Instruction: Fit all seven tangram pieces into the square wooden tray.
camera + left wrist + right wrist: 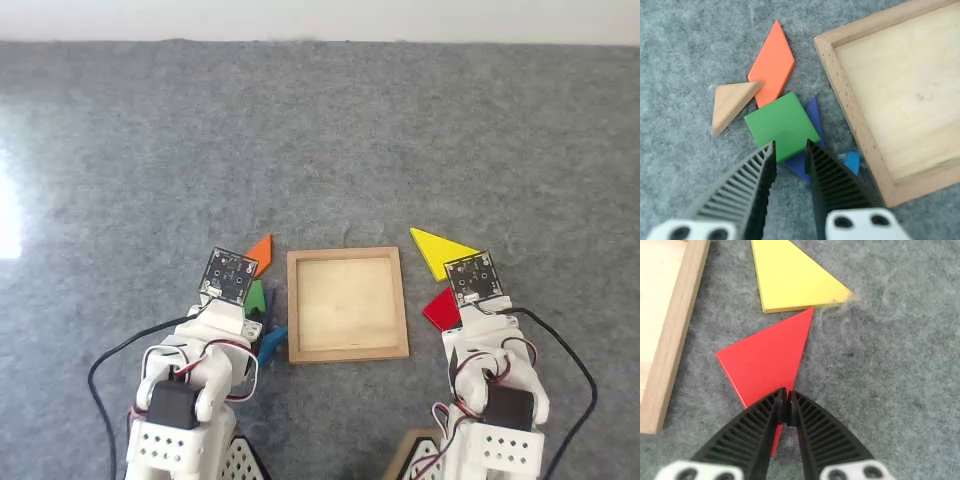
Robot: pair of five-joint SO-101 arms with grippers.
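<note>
The square wooden tray (346, 254) lies between the two arms with nothing in it. To its left my left gripper (790, 147) stands open, its tips at the near edge of a green square (781, 124). That square overlaps a dark blue triangle (813, 112). An orange parallelogram (773, 64), a plain wooden triangle (732, 102) and a small light blue piece (852, 161) lie around it. To the tray's right my right gripper (785, 401) is shut, tips over a red triangle (767, 362), with a yellow triangle (790, 275) just beyond it.
Everything lies on grey felt-like matting (320, 140), which stretches open beyond the tray. The tray's rim (842, 100) runs close beside the blue pieces. In the right wrist view the tray's rim (670, 350) lies a short gap from the red triangle.
</note>
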